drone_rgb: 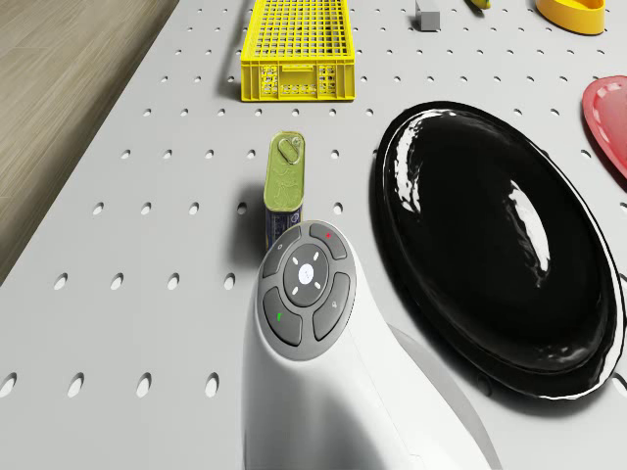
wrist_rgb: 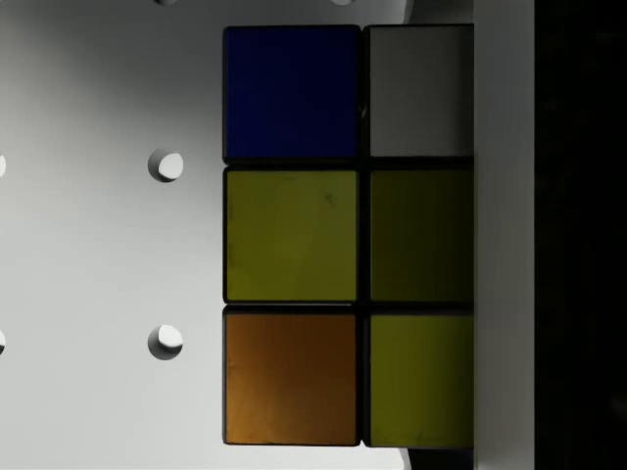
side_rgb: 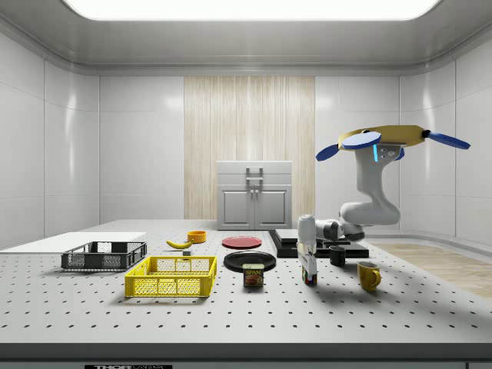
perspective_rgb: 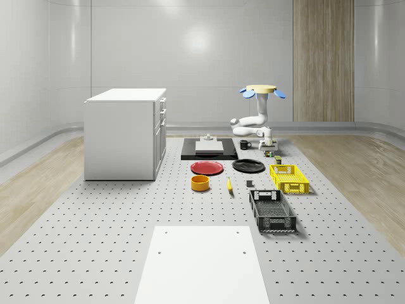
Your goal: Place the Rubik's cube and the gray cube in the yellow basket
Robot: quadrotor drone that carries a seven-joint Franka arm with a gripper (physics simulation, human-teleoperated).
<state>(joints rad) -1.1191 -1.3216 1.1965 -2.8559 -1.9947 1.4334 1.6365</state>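
On the perforated table (side_rgb: 231,311), the gripper (side_rgb: 308,270) is closed around the Rubik's cube (wrist_rgb: 333,235).

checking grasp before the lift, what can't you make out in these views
- Rubik's cube, wrist view: one column of tiles lies behind a dark finger.
- Gripper, side view: finger contact with the cube is too small to judge.
- Gray cube, drone view: upper part cut by the picture edge.

White cabinet (perspective_rgb: 125,133) at the whole-scene view's left. On the perforated table (perspective_rgb: 95,215): red plate (perspective_rgb: 207,168), black plate (drone_rgb: 495,245), orange bowl (perspective_rgb: 200,183), banana (side_rgb: 179,244), black basket (perspective_rgb: 272,211), tin can (drone_rgb: 285,183), yellow mug (side_rgb: 368,275), white board (perspective_rgb: 201,263)
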